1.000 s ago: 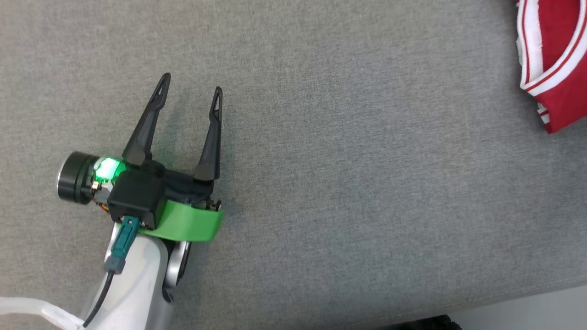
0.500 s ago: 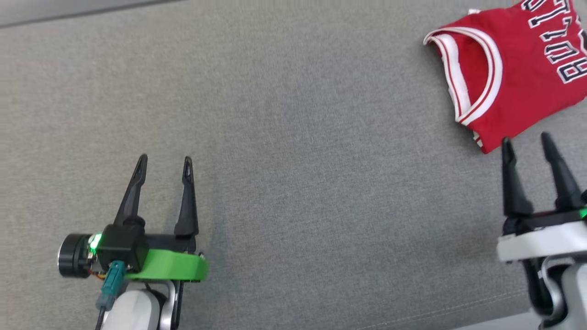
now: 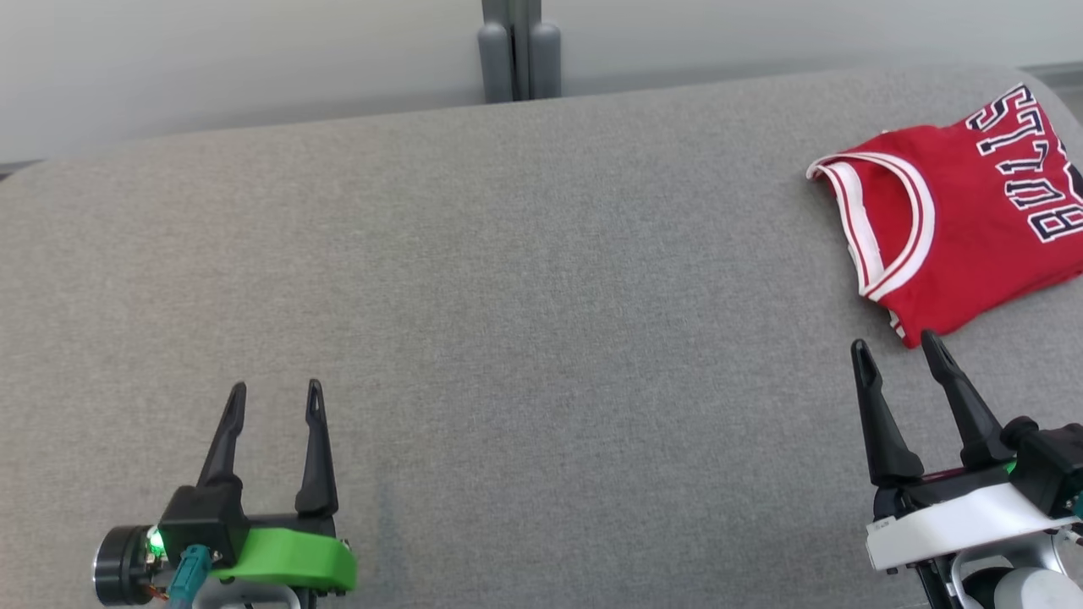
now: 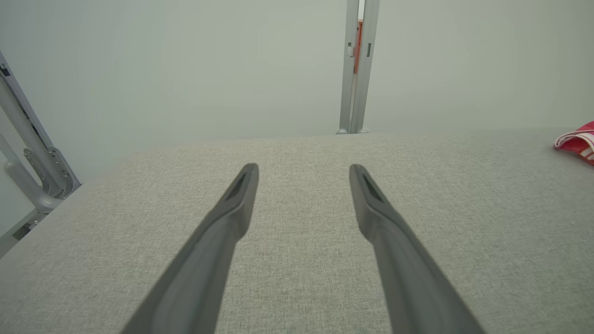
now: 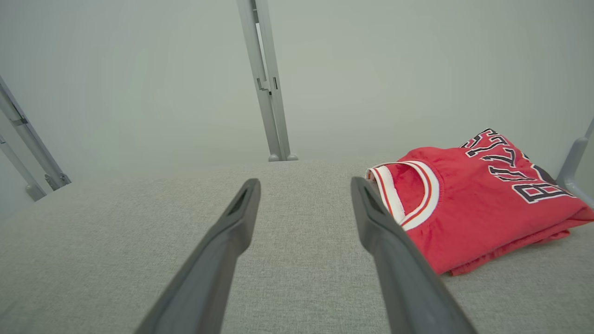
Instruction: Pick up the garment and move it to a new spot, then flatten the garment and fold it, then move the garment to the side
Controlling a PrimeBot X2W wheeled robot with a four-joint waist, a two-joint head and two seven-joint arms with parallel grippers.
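Observation:
The garment (image 3: 964,228) is a red jersey with white trim and dark lettering, lying folded at the far right of the grey padded table (image 3: 541,296). In the right wrist view the garment (image 5: 468,218) sits just right of my fingers. My right gripper (image 3: 897,348) is open, empty, a little short of the garment's near corner. My left gripper (image 3: 275,391) is open and empty at the lower left, far from the garment. A red edge of the garment (image 4: 577,144) shows at the far right of the left wrist view.
A grey upright post (image 3: 518,49) stands behind the table's far edge against a pale wall. Metal frame bars (image 4: 32,162) flank the table's left end, and another bar (image 5: 573,167) rises at the right end behind the garment.
The head camera has tilted up, bringing the far edge, wall and right gripper into view. Both grippers stay open and empty; the garment lies as before.

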